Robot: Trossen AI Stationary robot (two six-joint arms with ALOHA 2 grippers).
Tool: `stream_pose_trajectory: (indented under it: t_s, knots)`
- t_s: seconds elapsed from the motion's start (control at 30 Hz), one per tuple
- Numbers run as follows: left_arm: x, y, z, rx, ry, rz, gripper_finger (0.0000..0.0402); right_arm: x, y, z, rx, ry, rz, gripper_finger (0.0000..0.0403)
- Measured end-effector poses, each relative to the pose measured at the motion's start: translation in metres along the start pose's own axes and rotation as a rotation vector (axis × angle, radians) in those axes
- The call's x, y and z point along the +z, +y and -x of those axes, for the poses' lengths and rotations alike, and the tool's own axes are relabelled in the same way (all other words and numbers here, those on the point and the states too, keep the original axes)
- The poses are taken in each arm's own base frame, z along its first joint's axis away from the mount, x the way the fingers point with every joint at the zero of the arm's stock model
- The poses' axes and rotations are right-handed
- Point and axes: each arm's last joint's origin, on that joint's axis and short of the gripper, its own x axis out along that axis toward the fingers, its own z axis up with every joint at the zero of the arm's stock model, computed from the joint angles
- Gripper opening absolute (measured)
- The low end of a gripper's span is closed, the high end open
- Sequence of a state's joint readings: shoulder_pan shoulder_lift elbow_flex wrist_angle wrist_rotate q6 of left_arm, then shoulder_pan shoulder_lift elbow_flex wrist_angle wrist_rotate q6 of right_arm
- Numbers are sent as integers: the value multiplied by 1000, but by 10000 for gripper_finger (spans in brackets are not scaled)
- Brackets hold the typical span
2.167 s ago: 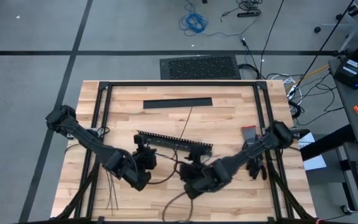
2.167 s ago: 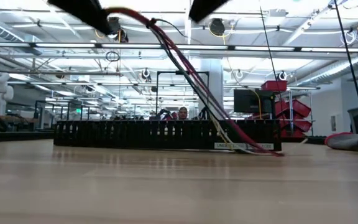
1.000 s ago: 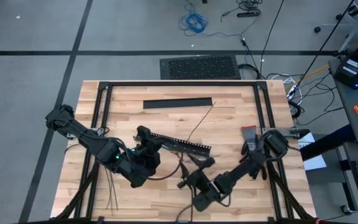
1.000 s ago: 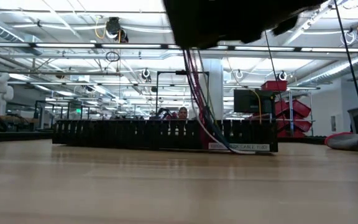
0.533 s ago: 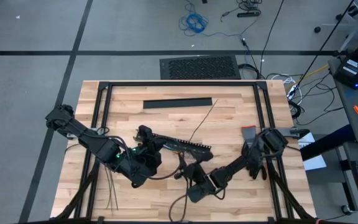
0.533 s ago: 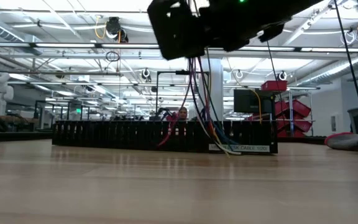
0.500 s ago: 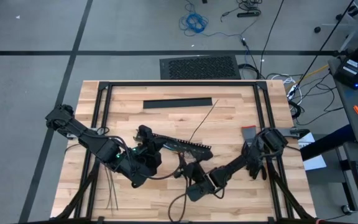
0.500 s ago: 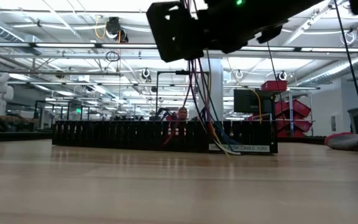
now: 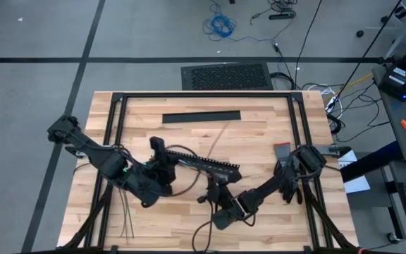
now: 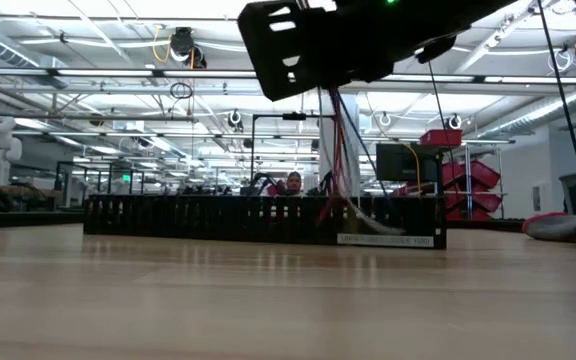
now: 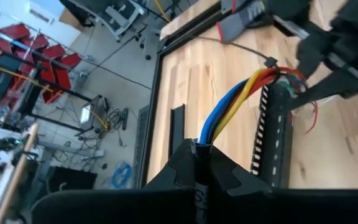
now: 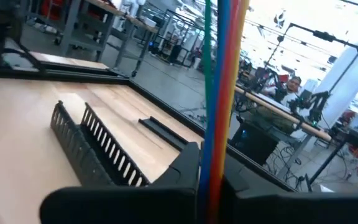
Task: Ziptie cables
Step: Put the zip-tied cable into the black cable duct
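The cables (image 11: 235, 99) are a bundle of blue, yellow, orange and red wires that runs from my left gripper (image 11: 201, 149) to my right gripper (image 12: 210, 180), both shut on it. A thin dark ziptie (image 11: 269, 62) circles the bundle near the right gripper, and its tail (image 9: 217, 141) points toward the far edge. In the high view my left gripper (image 9: 158, 147) stands at the left end of the black slotted duct (image 9: 206, 164), and my right gripper (image 9: 212, 185) is just near of it. In the low view the cables (image 10: 336, 150) hang down to the duct (image 10: 258, 218). My left gripper pinches one end of the bundle (image 11: 202, 138) between its two fingers. The wires leave the fingertips along the fingers and arc clear of the table toward the right gripper. My right gripper pinches the bundle (image 12: 211, 163) between its two fingers, which reach level and lie across the wires. The wires stand upright through the hold.
A flat black strip (image 9: 201, 117) lies at the far middle of the table. Several spare zipties (image 9: 127, 215) lie at the near left edge. A red and grey glove (image 9: 282, 152) rests at the right. A black frame (image 9: 115, 106) borders the table.
My right gripper has gone a little toward the table's far side and shut on the cables. My left gripper has risen with its end of the bundle. The ziptie's tail has swung toward the left.
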State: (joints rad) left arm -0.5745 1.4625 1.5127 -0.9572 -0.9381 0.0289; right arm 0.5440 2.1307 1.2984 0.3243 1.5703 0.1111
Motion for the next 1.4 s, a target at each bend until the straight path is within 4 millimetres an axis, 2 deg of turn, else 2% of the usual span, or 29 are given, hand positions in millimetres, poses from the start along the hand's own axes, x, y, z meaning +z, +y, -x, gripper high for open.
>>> stream_pose_trajectory:
  t_s: [0.13, 0.23, 0.33, 0.67, 0.9, 1.13, 1.27, 1.4]
  knots:
    - [-8, 12, 9, 1, 15, 74, 5, 0, 0, 5, 10, -4, 20, 1]
    - [-17, 14, 10, 7, 65, 96, 5, 0, 0, 5, 10, -5, 29, 1]
    - [-27, 5, 4, 15, 107, 104, 5, 3, -1, 6, 13, -6, 62, 0]
    - [-80, -34, -31, 62, 279, 106, 5, 40, -25, 23, 48, -25, 150, 0]
    - [-96, -42, -37, 89, 307, 136, 5, 46, -29, 24, 53, -28, 212, 0]
    - [-113, -48, -52, 137, 336, 135, 5, 36, -28, 0, 77, -4, 355, 0]
    - [-127, -49, -63, 170, 379, 124, 5, 14, -31, -24, 179, 82, 380, 0]
    - [-141, -49, -73, 192, 419, 124, 5, -14, -47, -49, 245, 305, 358, 0]
